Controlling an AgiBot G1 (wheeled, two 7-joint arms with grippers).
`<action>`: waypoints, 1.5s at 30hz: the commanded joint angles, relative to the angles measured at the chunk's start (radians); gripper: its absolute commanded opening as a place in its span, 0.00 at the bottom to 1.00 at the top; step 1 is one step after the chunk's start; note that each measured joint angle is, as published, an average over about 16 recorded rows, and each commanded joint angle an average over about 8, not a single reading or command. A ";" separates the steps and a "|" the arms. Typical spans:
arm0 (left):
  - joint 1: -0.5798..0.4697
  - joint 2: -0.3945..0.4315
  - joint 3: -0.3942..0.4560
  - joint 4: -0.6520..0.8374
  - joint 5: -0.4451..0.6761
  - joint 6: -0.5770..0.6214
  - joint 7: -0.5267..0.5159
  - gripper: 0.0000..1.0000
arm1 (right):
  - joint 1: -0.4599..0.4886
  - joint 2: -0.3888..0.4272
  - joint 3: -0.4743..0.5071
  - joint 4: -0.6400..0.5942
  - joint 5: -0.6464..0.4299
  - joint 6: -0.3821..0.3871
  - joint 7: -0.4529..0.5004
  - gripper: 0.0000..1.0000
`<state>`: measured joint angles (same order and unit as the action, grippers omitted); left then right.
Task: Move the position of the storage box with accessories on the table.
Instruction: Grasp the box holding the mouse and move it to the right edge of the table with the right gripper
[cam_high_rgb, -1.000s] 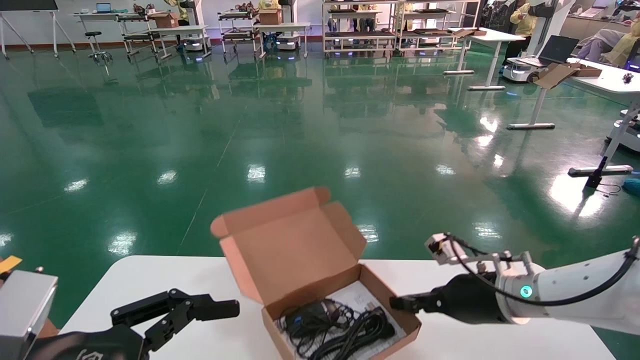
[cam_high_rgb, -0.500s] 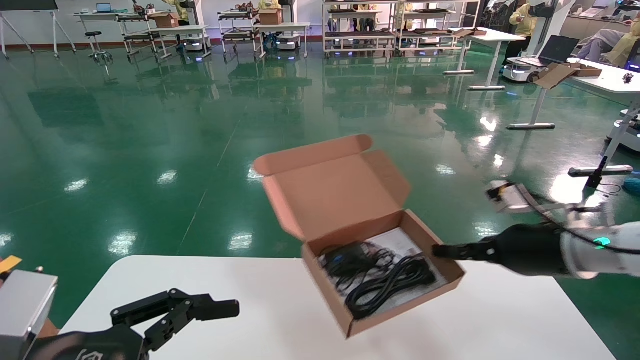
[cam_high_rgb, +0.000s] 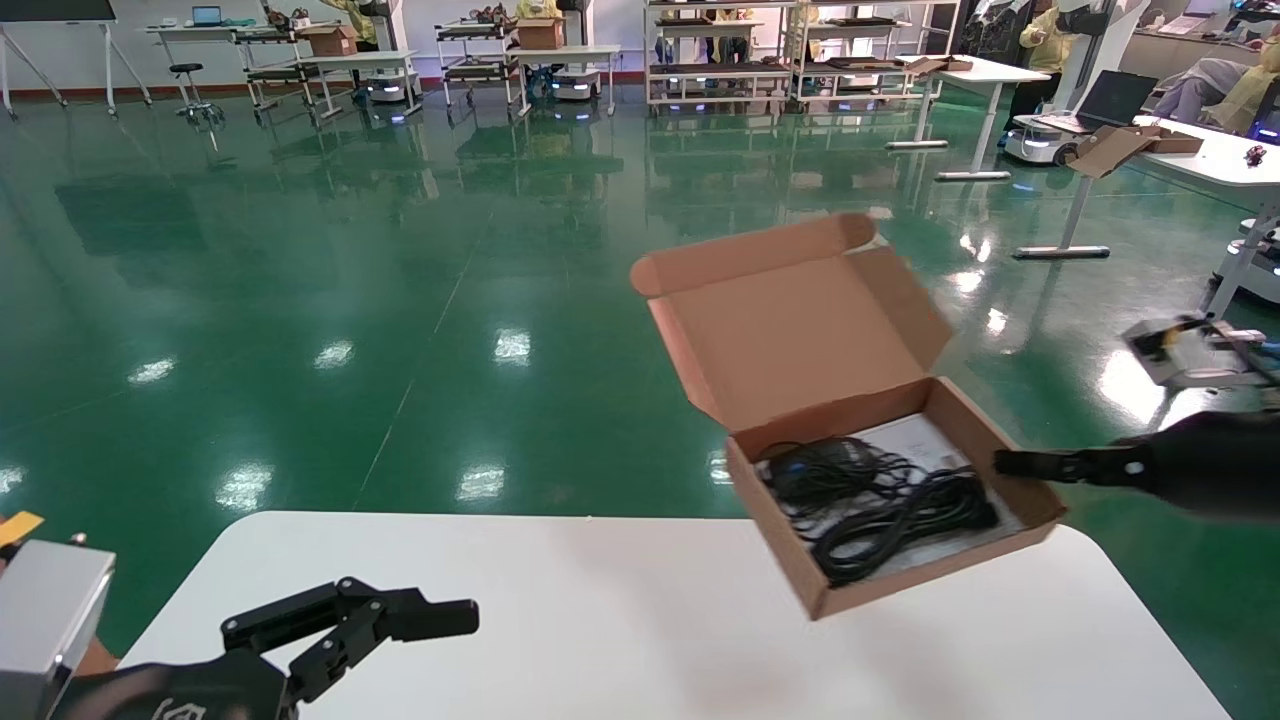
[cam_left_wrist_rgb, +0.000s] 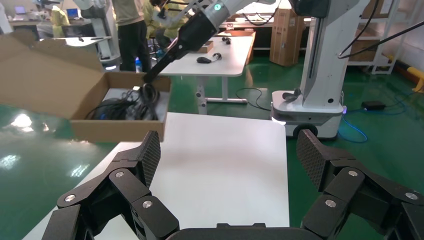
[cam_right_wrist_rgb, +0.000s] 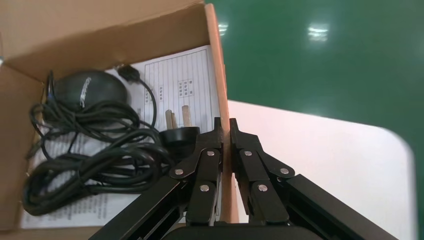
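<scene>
Currently, grip: right hand (cam_right_wrist_rgb: 224, 131) pinches the side wall of the shallow brown corrugated cardboard box (cam_high_rgb: 905, 545).
Handling: light, bendy; coiled black cables (cam_high_rgb: 880, 497) loose inside.
Left hand (cam_left_wrist_rgb: 227, 160): open, idle.

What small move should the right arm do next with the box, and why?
Probably lower it gently. The right gripper pinches one wall of the box, which hangs tilted over the table's far right corner, cables inside.
</scene>
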<state>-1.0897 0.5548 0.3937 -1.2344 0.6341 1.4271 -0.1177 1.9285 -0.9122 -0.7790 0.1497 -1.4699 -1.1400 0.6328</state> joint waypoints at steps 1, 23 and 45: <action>0.000 0.000 0.000 0.000 0.000 0.000 0.000 1.00 | 0.010 0.015 0.000 -0.011 -0.002 0.006 -0.012 0.00; 0.000 0.000 0.000 0.000 0.000 0.000 0.000 1.00 | 0.029 0.148 0.005 -0.133 -0.007 0.121 -0.135 0.00; 0.000 0.000 0.000 0.000 0.000 0.000 0.000 1.00 | -0.185 0.225 0.070 -0.180 0.084 0.152 -0.251 0.00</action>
<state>-1.0897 0.5548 0.3937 -1.2344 0.6341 1.4271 -0.1176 1.7434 -0.6903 -0.7082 -0.0292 -1.3842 -0.9830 0.3815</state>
